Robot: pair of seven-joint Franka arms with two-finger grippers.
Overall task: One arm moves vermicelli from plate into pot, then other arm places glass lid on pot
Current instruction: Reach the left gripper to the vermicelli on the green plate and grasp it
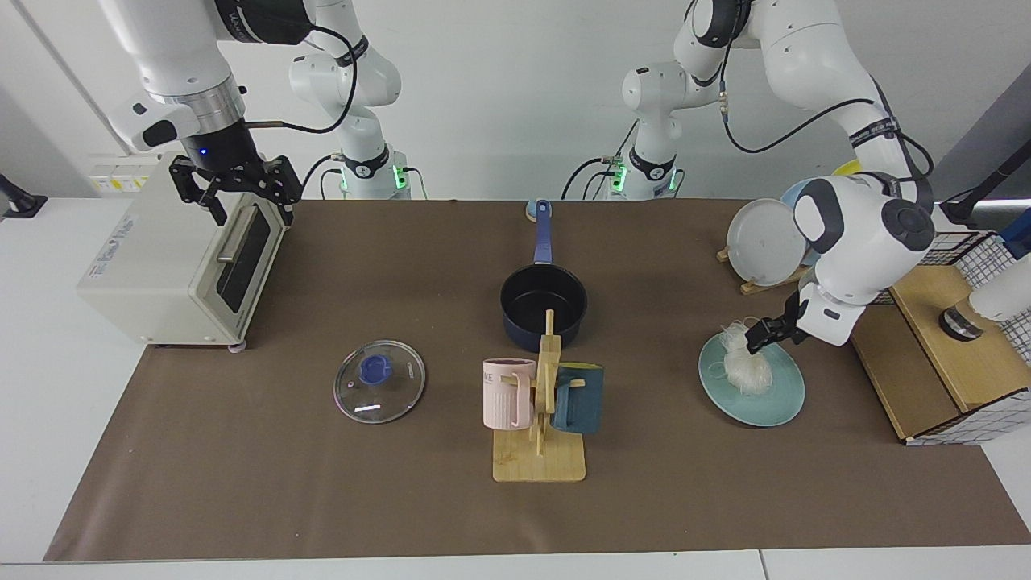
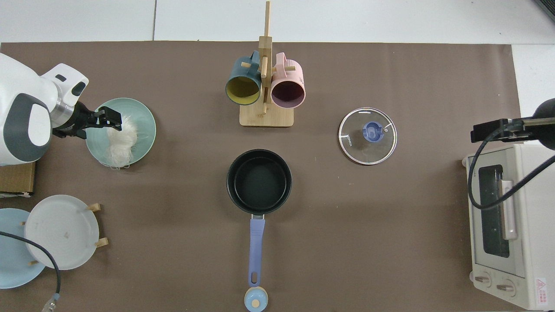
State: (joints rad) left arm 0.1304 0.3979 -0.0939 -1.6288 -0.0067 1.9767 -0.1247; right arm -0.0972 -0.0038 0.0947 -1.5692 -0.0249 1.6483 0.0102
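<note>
Operator, your left gripper [image 1: 759,336] sat spread at the vermicelli [image 1: 745,364] on the plate [image 1: 773,403], near the mat's end edge, grasping nothing. Your right gripper [image 1: 233,193] waited unclenched above the toaster oven [image 1: 161,266]. The pot [image 1: 543,304] stood mid-mat, the glass lid [image 1: 379,392] well apart.

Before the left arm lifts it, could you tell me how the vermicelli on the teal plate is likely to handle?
The vermicelli is a loose tangle of thin strands, so it will probably sag and trail ends. It looks light, and some strands may slip free. A few already lie out toward the teal plate rim, so they could drag behind.
</note>
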